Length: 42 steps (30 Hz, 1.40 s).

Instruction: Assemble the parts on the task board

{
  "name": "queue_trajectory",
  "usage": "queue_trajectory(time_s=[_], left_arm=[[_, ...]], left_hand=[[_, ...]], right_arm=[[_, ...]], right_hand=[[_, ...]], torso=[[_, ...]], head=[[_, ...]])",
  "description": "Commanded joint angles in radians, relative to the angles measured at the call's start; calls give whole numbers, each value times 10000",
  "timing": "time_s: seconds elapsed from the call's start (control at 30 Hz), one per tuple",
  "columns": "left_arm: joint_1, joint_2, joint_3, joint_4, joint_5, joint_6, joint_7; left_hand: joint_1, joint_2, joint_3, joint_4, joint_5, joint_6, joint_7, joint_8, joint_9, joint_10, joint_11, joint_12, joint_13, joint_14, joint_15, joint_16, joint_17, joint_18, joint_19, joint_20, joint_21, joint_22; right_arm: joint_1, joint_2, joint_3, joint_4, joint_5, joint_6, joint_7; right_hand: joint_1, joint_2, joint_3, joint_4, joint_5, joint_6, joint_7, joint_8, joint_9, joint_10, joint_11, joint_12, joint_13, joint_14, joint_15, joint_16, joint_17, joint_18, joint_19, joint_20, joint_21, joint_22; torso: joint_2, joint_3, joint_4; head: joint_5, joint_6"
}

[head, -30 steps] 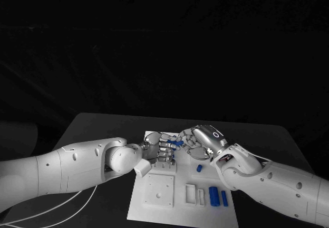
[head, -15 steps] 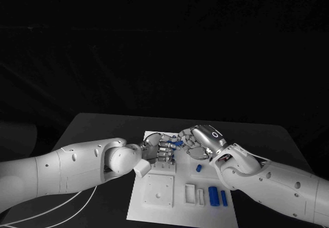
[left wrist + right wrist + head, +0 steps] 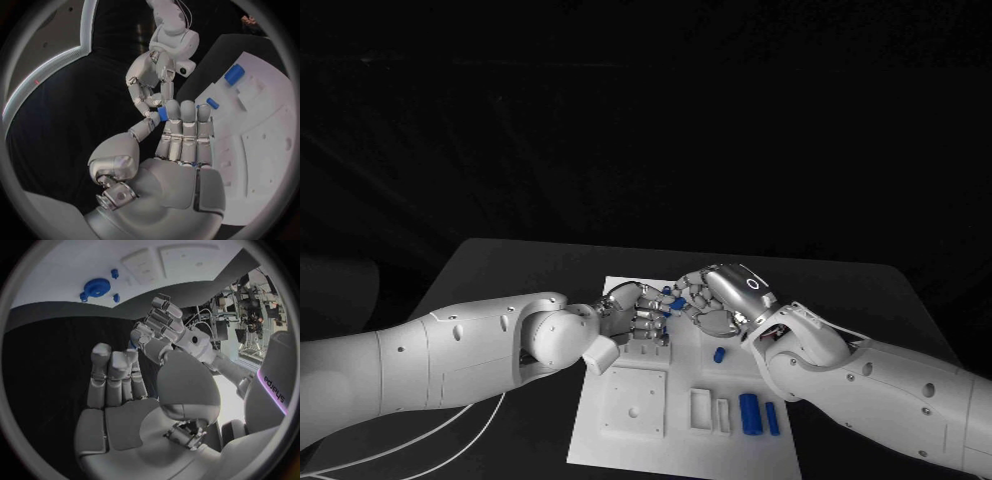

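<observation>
Both hands meet above the far end of the white task board (image 3: 639, 420). A small blue part (image 3: 162, 113) sits between them. My left hand (image 3: 181, 135) pinches it between thumb and fingertip. The fingertips (image 3: 154, 106) of my right hand (image 3: 153, 75) rest against the same part; whether they grip it is unclear. In the head view the part (image 3: 672, 300) shows as a blue speck between the left hand (image 3: 635, 318) and the right hand (image 3: 718, 298). In the right wrist view the right hand (image 3: 119, 385) keeps its fingers curled and side by side, facing the left hand (image 3: 162, 325).
On the board lie a short blue peg (image 3: 717, 353) and two longer blue pieces (image 3: 749, 412) (image 3: 770, 416) by white slotted blocks (image 3: 701, 408). A round blue part (image 3: 97, 287) stands on the board. White cables (image 3: 444, 430) trail over the table's near left.
Almost nothing: the two hands stay together over the board's far end with the blue part between them; the right hand has stayed where it was.
</observation>
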Motion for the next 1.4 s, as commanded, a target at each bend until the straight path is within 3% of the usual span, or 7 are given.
queue_trajectory(time_s=[0.03,0.23,0.3,0.43,0.67,0.9,1.4], left_arm=[[44,10,46,7,36,-133,533],[44,-14,46,-2,-243,-324,578],[44,-33,46,-18,-462,-444,582],[45,-42,46,-103,-1088,-549,538],[47,-89,47,-281,-2942,-533,385],[53,-72,48,-567,-5180,-677,65],[308,-2,51,-936,-6668,-1178,-874]], left_hand=[[530,349,112,-3,61,120,-2,64,27,30,-89,-52,-18,36,-82,69,-20,-152,37,-1028,42,-21],[819,320,121,1,60,299,-66,244,148,114,-147,-64,-48,115,-105,83,-48,-152,108,-1042,75,-61],[884,314,83,0,60,342,-90,332,236,144,-171,-65,-56,142,-113,85,-62,-152,134,-1046,83,-84],[1002,248,53,-3,61,384,-135,477,398,193,-214,-57,-61,195,-137,99,-78,-149,178,-1070,102,-116],[1235,61,111,-9,95,403,-184,577,509,252,-262,-79,-93,254,-178,84,-120,-150,209,-1116,135,-146],[1408,-112,120,-7,122,438,-202,610,525,306,-280,-130,-142,298,-194,49,-167,-152,234,-1145,177,-164],[1767,-878,-57,13,431,1029,-446,803,492,858,-499,-333,-342,768,-346,-69,-337,-136,561,-1293,293,-351]], right_arm=[[-39,-34,-37,-11,341,438,272],[-31,-124,-38,-128,1338,594,434],[-25,-167,-38,-163,1608,664,475],[-13,-242,-38,-208,2042,975,571],[14,-335,-38,-320,2887,1522,930],[161,-473,-40,-397,4515,2614,1541],[733,-800,-40,-689,5870,3758,1464]], right_hand=[[22,-55,64,21,-6,155,71,32,-9,1,-30,48,0,49,-34,33,3,159,-17,60,50,175],[-96,-531,206,288,-21,-230,183,-222,-101,-249,81,-237,-176,-216,33,-217,-102,159,-248,72,-224,35],[-425,-987,-68,403,-12,-949,408,-608,-238,-544,285,-499,-322,-444,234,-421,-197,159,-487,103,-426,-34],[-514,-1280,-325,464,15,-1842,750,-1075,-414,-951,614,-764,-492,-812,561,-730,-360,143,-899,245,-776,-149],[-277,-1215,-534,466,49,-2272,1014,-1273,-564,-1555,884,-1105,-863,-1440,829,-1097,-610,75,-1543,598,-1281,-252],[-174,-1020,-615,439,241,-2282,1040,-1249,-598,-1656,912,-1068,-982,-1560,860,-1079,-665,99,-1663,720,-1366,-218],[-243,-629,-1071,154,954,-2226,1036,-1148,-644,-1798,914,-918,-1227,-1715,865,-989,-792,159,-1790,891,-1459,-88]], torso=[[-1,0,-1],[-5,-10,3],[-5,-15,6],[-3,-9,0],[-2,1,4],[3,-5,-7],[-13,-4,-27]], head=[[4,-8],[-10,-20],[-18,-12],[-3,-20],[-21,-27],[-53,-44],[-176,-123]])
